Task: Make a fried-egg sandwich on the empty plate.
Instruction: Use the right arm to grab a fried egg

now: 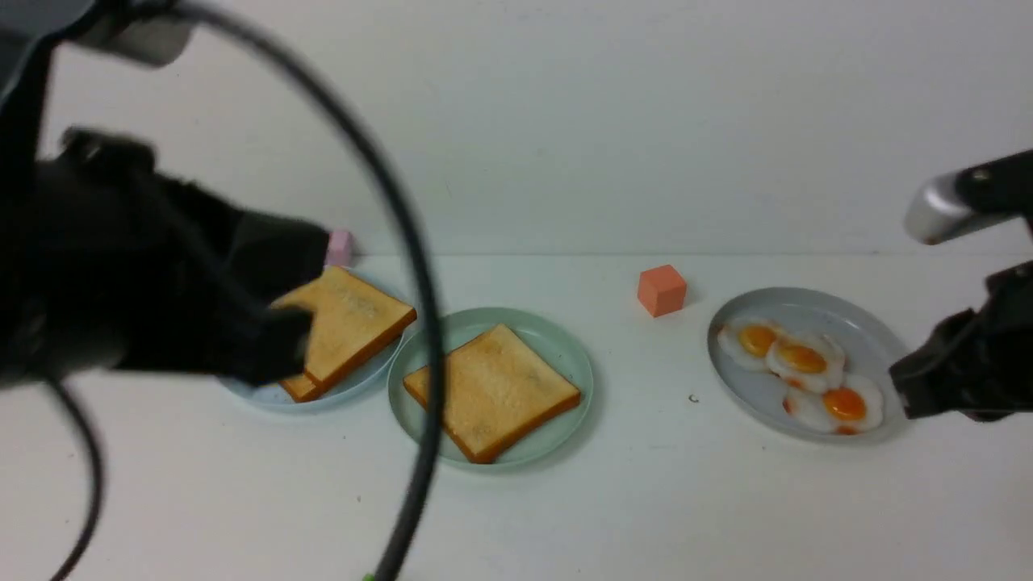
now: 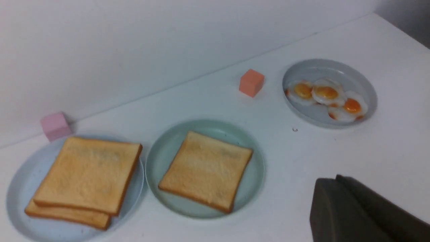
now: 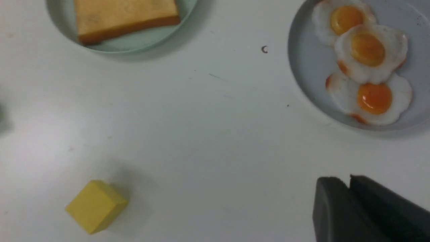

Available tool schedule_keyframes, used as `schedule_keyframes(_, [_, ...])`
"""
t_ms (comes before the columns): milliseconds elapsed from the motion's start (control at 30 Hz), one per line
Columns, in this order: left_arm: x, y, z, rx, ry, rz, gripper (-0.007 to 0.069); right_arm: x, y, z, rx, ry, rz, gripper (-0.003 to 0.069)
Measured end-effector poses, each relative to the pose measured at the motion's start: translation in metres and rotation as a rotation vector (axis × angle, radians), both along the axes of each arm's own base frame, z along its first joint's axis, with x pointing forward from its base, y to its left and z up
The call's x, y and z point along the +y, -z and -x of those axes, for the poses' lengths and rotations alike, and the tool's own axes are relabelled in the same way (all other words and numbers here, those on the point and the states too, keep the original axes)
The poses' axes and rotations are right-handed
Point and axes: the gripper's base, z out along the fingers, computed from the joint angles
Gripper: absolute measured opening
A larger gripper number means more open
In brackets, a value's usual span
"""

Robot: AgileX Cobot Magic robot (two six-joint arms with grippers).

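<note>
The mint-green plate (image 1: 555,345) sits mid-table with one toast slice (image 1: 492,391) lying flat on it; both also show in the left wrist view, plate (image 2: 164,153) and toast (image 2: 205,169). Two more toast slices (image 1: 355,323) are stacked on the pale blue plate (image 1: 355,387) to its left. Three fried eggs (image 1: 803,355) overlap on the grey plate (image 1: 807,311) at the right. My left gripper (image 1: 282,347) hangs shut and empty in front of the pale blue plate. My right gripper (image 1: 900,387) is part open and empty beside the grey plate's right edge.
An orange cube (image 1: 662,290) stands between the mint-green and grey plates, towards the back. A pink cube (image 1: 340,246) sits by the wall behind the pale blue plate. A yellow cube (image 3: 96,205) lies on the table in the right wrist view. A black cable (image 1: 420,307) loops across the front view.
</note>
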Motion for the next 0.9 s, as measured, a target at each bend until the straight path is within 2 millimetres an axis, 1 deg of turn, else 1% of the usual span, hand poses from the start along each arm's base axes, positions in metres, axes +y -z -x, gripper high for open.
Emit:
schedule_keyframes(33, [0.007,0.007,0.009,-0.002,0.001,0.005,-0.0013,0.002,0.006,-0.010,0.017,-0.001,0.017,0.0105])
schedule_keyframes(100, [0.026,0.028,0.031,-0.020,0.005,0.025,-0.0013,0.006,0.021,-0.036,0.057,-0.008,0.062,0.0129])
schedule_keyframes(133, [0.033,0.035,0.039,-0.034,0.007,0.036,-0.0013,0.007,0.029,-0.050,0.075,-0.013,0.087,0.0143])
schedule_keyframes(200, [0.043,0.047,0.051,-0.052,0.008,0.053,-0.0013,0.009,0.038,-0.068,0.092,-0.013,0.125,0.0178])
schedule_keyframes(300, [0.052,0.054,0.062,-0.081,0.009,0.079,-0.0013,0.011,0.052,-0.094,0.094,-0.011,0.179,0.0241])
schedule_keyframes(333, [0.053,0.054,0.063,-0.081,0.009,0.080,-0.0013,0.012,0.052,-0.097,0.089,-0.010,0.183,0.0251])
schedule_keyframes(400, [0.057,0.052,0.068,-0.109,0.011,0.103,-0.0013,0.014,0.069,-0.121,0.085,-0.013,0.223,0.0324])
schedule_keyframes(433, [0.057,0.052,0.068,-0.109,0.011,0.103,-0.0013,0.014,0.071,-0.122,0.091,-0.014,0.227,0.0330])
schedule_keyframes(467, [0.057,0.052,0.068,-0.116,0.012,0.109,-0.0013,0.016,0.079,-0.132,0.084,-0.018,0.240,0.0363])
schedule_keyframes(500, [0.057,0.052,0.068,-0.118,0.012,0.110,-0.0013,0.017,0.083,-0.136,0.087,-0.020,0.244,0.0379])
schedule_keyframes(533, [0.057,0.051,0.069,-0.121,0.013,0.113,-0.0013,0.018,0.095,-0.145,0.107,-0.026,0.261,0.0421])
schedule_keyframes(567, [0.057,0.051,0.069,-0.123,0.013,0.115,-0.0013,0.019,0.101,-0.151,0.115,-0.029,0.270,0.0447])
schedule_keyframes(600, [0.057,0.051,0.069,-0.123,0.013,0.115,-0.0013,0.019,0.104,-0.152,0.120,-0.030,0.274,0.0451])
schedule_keyframes(667, [0.057,0.051,0.069,-0.123,0.013,0.115,-0.0013,0.020,0.117,-0.160,0.157,-0.023,0.295,0.0496])
schedule_keyframes(767, [0.057,0.051,0.069,-0.123,0.013,0.115,-0.0013,0.017,0.126,-0.164,0.166,0.000,0.326,0.0512])
schedule_keyframes(900, [0.057,0.051,0.069,-0.123,0.013,0.115,-0.0013,0.013,0.129,-0.169,0.132,0.035,0.371,0.0518])
